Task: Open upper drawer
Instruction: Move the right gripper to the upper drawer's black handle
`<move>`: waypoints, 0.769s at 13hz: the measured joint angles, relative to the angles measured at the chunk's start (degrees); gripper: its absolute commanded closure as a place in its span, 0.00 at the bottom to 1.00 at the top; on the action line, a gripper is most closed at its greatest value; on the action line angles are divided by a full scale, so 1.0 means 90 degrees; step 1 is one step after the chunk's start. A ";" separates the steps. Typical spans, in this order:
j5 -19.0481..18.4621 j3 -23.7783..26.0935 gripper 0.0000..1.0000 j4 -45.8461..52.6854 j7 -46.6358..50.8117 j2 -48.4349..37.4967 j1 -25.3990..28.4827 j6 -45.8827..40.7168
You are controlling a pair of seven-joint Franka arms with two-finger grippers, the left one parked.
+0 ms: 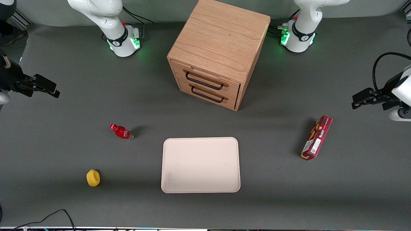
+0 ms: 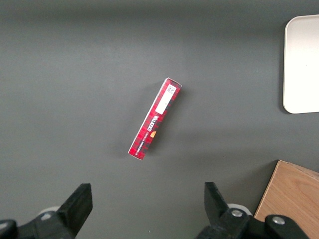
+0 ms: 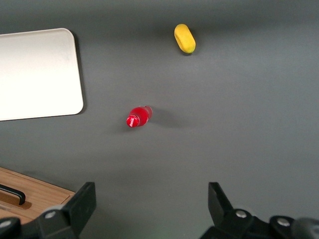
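The light oak cabinet [image 1: 221,38] stands at the middle of the table, farther from the front camera than the tray. Its upper drawer [image 1: 178,72] looks shut, and its long black bar handle [image 1: 204,82] sits above the bottom drawer's matching handle [image 1: 207,95]. My right gripper [image 1: 53,89] hangs open and empty above the bare mat toward the working arm's end of the table, well away from the cabinet. In the right wrist view the gripper [image 3: 152,201] holds nothing. A corner of the cabinet [image 3: 35,199] with the end of a black handle [image 3: 14,194] shows there.
A red bottle [image 1: 122,132] [image 3: 138,117] lies on the mat between my gripper and the beige tray [image 1: 200,165] [image 3: 37,74]. A yellow object [image 1: 93,177] [image 3: 185,38] lies nearer the front camera. A red box [image 1: 316,138] [image 2: 155,119] lies toward the parked arm's end.
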 measured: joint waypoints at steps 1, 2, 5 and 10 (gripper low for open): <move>0.0000 0.0000 0.00 -0.0004 0.0000 0.0000 0.0000 0.0000; 0.0000 0.0000 0.00 -0.0014 0.0000 0.0000 0.0000 0.0000; 0.0002 0.0017 0.00 -0.0038 0.0000 0.0000 0.0007 0.0001; 0.0084 0.1236 0.00 -0.0046 -0.0015 0.0164 0.0108 0.0056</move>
